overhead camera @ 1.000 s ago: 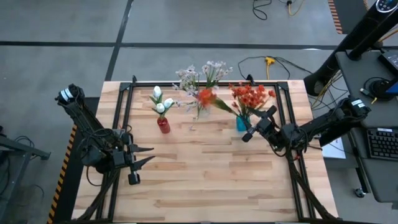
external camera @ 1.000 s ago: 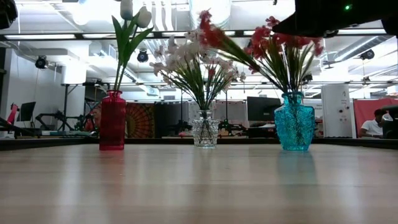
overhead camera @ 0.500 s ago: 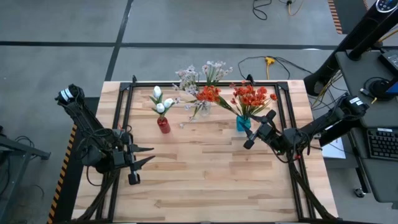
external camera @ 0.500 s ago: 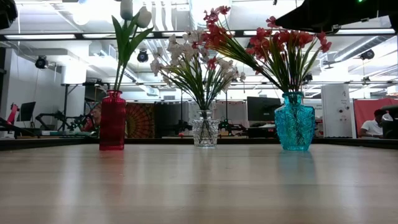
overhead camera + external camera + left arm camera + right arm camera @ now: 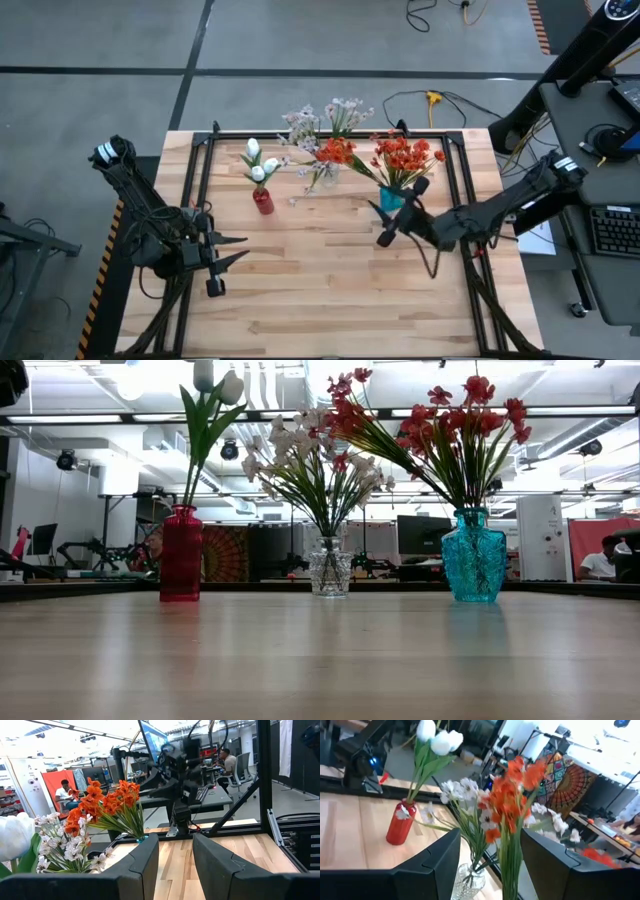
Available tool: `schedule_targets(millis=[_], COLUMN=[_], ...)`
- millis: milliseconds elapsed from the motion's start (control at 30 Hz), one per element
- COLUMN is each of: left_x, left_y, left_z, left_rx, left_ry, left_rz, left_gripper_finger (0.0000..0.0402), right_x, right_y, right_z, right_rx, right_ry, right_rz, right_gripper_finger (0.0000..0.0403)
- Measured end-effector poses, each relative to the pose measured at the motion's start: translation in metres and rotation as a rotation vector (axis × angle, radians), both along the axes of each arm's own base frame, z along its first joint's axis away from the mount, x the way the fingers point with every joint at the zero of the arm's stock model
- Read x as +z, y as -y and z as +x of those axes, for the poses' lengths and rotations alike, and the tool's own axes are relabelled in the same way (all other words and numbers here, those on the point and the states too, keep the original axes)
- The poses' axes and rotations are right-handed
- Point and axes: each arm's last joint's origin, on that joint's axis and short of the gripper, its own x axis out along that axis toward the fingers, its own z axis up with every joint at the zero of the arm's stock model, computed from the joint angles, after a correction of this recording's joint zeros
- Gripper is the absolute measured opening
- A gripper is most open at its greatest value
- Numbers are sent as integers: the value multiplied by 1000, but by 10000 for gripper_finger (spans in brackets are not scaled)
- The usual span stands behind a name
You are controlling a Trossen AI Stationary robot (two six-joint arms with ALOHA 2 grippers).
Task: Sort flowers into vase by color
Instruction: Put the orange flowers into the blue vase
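Note:
Three vases stand in a row near the far edge. The red vase (image 5: 262, 201) (image 5: 181, 555) holds white tulip buds (image 5: 258, 160). The clear vase (image 5: 322, 179) (image 5: 330, 567) holds pale pink-white sprays (image 5: 300, 460). The teal vase (image 5: 390, 198) (image 5: 473, 557) holds orange-red blooms (image 5: 405, 155). One orange-red stem (image 5: 336, 150) (image 5: 345, 405) leans from the teal vase over the clear vase. My right gripper (image 5: 382, 225) (image 5: 490, 865) is open and empty, just near-left of the teal vase. My left gripper (image 5: 243, 247) (image 5: 175, 852) waits open at the table's left.
A black frame rail (image 5: 330, 134) runs along the far edge behind the vases, with side rails (image 5: 197, 190) on both sides. Bare wood (image 5: 320, 290) spreads across the near half of the table. People sit at desks in the room beyond (image 5: 603, 560).
My right gripper has moved a little, round to the teal vase's near-left, and passed out of the low view. The leaning orange-red stem swung up a little over the clear vase, then stayed still.

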Motion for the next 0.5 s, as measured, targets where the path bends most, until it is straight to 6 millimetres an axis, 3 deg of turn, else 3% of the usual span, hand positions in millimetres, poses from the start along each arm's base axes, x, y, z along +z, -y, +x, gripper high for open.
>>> schedule_targets(millis=[133,267,500], left_x=[0,0,0], left_y=[0,0,0], left_z=[0,0,0], left_rx=[0,0,0], left_ry=[0,0,0], left_rz=[0,1,1], left_gripper_finger=[105,105,105], right_x=[28,52,71], right_y=[-7,-5,16], right_z=[18,34,64], right_rx=[-13,-73,-148], right_ry=[-83,-161,-331], right_rz=[15,70,164], right_gripper_finger=[212,250,304])
